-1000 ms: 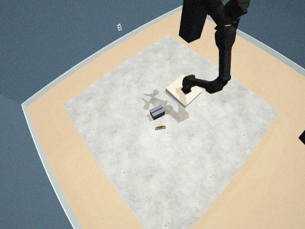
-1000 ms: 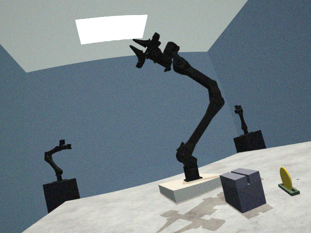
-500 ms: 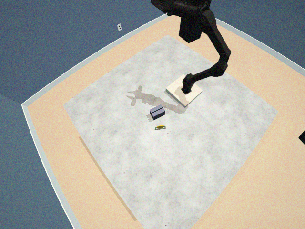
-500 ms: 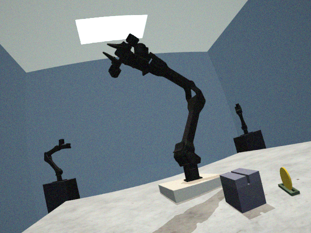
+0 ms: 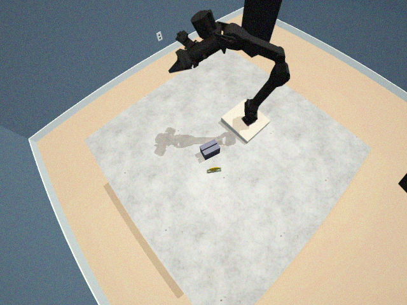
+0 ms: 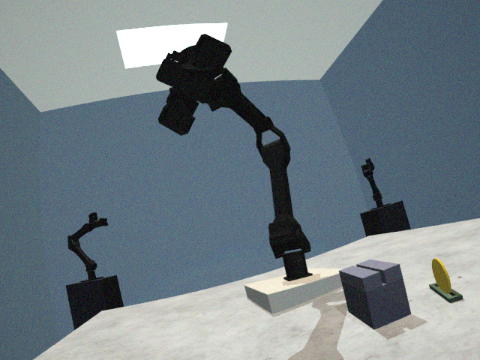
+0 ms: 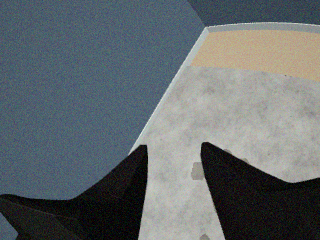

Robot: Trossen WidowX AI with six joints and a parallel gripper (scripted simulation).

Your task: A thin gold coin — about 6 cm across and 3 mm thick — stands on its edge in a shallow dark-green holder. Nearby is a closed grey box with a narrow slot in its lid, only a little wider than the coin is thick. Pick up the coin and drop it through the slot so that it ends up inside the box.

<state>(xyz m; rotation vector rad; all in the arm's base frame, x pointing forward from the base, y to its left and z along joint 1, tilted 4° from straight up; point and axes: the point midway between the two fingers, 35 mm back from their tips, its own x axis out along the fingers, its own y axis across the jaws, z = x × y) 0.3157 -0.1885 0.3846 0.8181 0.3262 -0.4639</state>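
The gold coin (image 5: 213,169) (image 6: 441,275) stands on edge in the dark-green holder (image 6: 454,298). The closed grey box (image 5: 210,152) (image 6: 391,304) stands beside the holder, with a narrow slot across its lid. My gripper (image 5: 172,69) (image 7: 174,150) is high above the surface, well away from coin and box, towards the left and back in the top view. In the wrist view its two black fingers stand partly apart with nothing between them. The wrist view shows neither coin nor box. In the exterior view the fingers cannot be made out.
The arm rises from a cream base plate (image 5: 247,135) (image 6: 260,291), close to the box. The exterior view also shows two distant black arms on dark pedestals (image 6: 94,298) (image 6: 385,218). Blue walls stand beyond the marbled surface.
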